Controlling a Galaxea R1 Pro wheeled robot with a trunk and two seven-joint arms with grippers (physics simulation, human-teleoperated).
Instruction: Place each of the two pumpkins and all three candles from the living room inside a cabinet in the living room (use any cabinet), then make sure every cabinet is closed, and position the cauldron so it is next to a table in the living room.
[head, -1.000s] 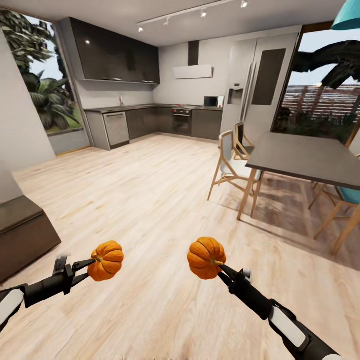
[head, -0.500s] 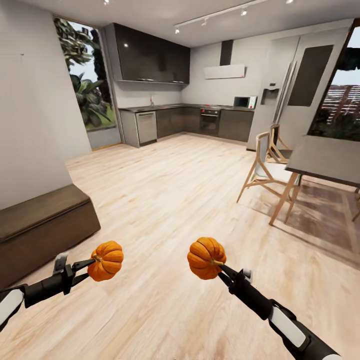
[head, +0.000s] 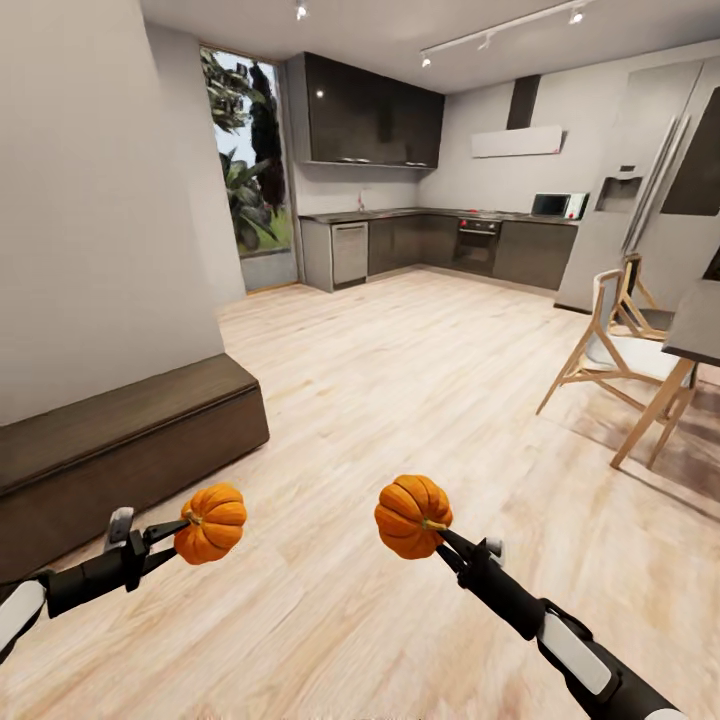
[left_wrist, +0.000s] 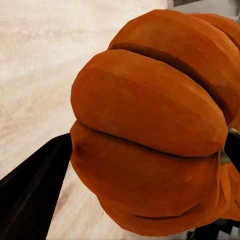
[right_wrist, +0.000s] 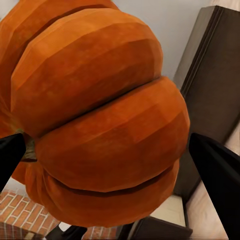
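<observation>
Head view: your left gripper is clamped on a small bright-orange ribbed pumpkin, your right gripper on a second orange ribbed pumpkin, both above the pale wood floor. Long low dark-brown wooden cabinet sits left (drawers closed). Left wrist: black fingers flank the left pumpkin. Right wrist: fingers flank the right pumpkin.

Both arms are slim black tubes with white shell segments nearer the body; the left gripper and right gripper have thin black pointed fingers.

Cabinet at left by wall, chair at right, kitchen behind, pumpkins up front.
</observation>
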